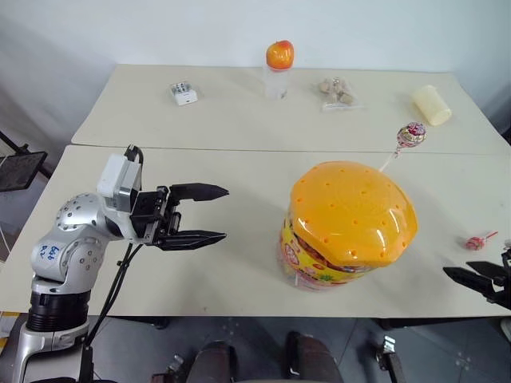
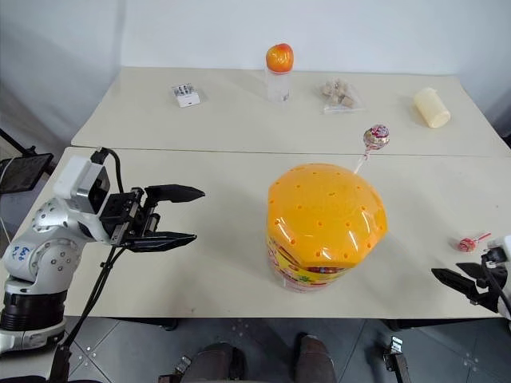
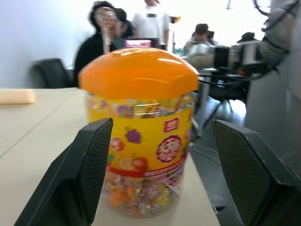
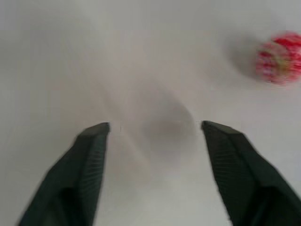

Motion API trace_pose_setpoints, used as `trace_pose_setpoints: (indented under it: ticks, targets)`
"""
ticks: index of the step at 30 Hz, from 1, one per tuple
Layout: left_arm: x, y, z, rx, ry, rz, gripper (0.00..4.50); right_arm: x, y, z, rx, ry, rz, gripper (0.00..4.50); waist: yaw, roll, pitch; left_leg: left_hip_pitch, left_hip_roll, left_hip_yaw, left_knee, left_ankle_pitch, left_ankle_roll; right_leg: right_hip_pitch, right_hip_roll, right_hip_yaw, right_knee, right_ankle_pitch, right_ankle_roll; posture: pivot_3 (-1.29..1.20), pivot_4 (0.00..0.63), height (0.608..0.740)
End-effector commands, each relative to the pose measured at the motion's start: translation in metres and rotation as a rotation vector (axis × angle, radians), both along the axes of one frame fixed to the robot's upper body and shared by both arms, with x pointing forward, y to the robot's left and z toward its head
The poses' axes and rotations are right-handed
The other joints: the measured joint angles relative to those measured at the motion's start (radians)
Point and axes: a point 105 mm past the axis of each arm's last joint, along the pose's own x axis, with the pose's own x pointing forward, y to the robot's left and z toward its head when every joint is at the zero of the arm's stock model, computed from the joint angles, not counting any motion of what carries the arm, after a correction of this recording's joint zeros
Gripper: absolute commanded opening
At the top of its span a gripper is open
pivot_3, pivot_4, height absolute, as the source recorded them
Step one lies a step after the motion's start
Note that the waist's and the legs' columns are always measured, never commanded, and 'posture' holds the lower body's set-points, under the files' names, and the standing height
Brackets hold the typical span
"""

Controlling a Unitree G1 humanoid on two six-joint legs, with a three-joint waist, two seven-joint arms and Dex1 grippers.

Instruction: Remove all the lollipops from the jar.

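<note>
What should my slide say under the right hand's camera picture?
Open right gripper hovers over the table, a red lollipop lying nearby.

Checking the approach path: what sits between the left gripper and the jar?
Nothing: bare table between the left gripper and the jar, seen from the head views.

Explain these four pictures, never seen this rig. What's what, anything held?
A two-armed humanoid robot. Two pictures come from its head, looking down at the tables; the other two come from cameras on each wrist. The left gripper, jaws open, faces the orange-lidded candy jar. The right gripper hangs open over bare table, holding nothing. One red lollipop lies on the table near it; another lollipop sticks up behind the jar. The far table holds an apple on a clear cup and small items.
</note>
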Motion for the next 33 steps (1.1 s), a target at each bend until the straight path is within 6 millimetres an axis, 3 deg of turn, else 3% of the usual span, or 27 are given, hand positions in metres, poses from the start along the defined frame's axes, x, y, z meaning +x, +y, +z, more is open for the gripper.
trace_pose_setpoints:
  ticks: [1, 9, 12, 16, 24, 33]
  targets:
    - [-0.003, 0.004, 0.006, -0.053, -0.009, 0.036, 3.57, 0.002, 0.015, 0.047, 0.035, -0.268, 0.153, 4.47, 0.0, 0.0, 0.0, 0.0, 0.0, 0.0, 0.0, 0.0, 0.0, 0.0, 0.0, 0.0, 0.0, 0.0, 0.0, 0.0, 0.15, 0.74]
    - [0.008, 0.007, 0.023, -0.249, 0.075, 0.141, 3.57, 0.001, 0.042, 0.099, 0.094, -0.524, 0.287, 4.47, 0.0, 0.0, 0.0, 0.001, 0.0, -0.002, 0.0, 0.0, 0.0, 0.001, 0.0, 0.0, 0.001, 0.0, 0.0, 0.0, 0.15, 0.74]
    - [0.01, 0.008, 0.025, -0.273, 0.092, 0.149, 3.57, -0.001, 0.07, 0.124, 0.147, -0.627, 0.378, 4.47, 0.0, 0.0, 0.0, 0.001, 0.0, -0.002, 0.0, 0.0, -0.001, 0.001, 0.0, 0.0, 0.002, 0.0, 0.0, 0.0, 0.15, 0.74]
    - [0.013, 0.003, 0.031, -0.307, 0.093, 0.138, 3.57, -0.007, 0.121, 0.159, 0.287, -0.782, 0.571, 4.47, 0.0, 0.0, 0.0, 0.001, 0.0, -0.003, 0.0, 0.0, -0.001, 0.001, 0.0, 0.0, 0.002, 0.0, 0.0, 0.0, 0.15, 0.74]
    - [0.011, 0.001, 0.031, -0.31, 0.122, 0.098, 3.57, -0.012, 0.172, 0.164, 0.377, -0.713, 0.801, 4.47, 0.0, 0.0, 0.0, 0.0, 0.0, -0.002, 0.001, -0.001, -0.001, 0.001, 0.0, -0.001, 0.002, 0.0, 0.0, 0.0, 0.15, 0.74]
    - [0.006, -0.007, 0.031, -0.301, 0.113, 0.069, 3.57, -0.004, 0.184, 0.166, 0.408, -0.652, 0.887, 4.47, 0.001, 0.0, 0.0, 0.0, 0.0, -0.002, 0.001, -0.001, -0.001, 0.001, 0.0, -0.001, 0.002, 0.0, 0.0, 0.0, 0.15, 0.74]
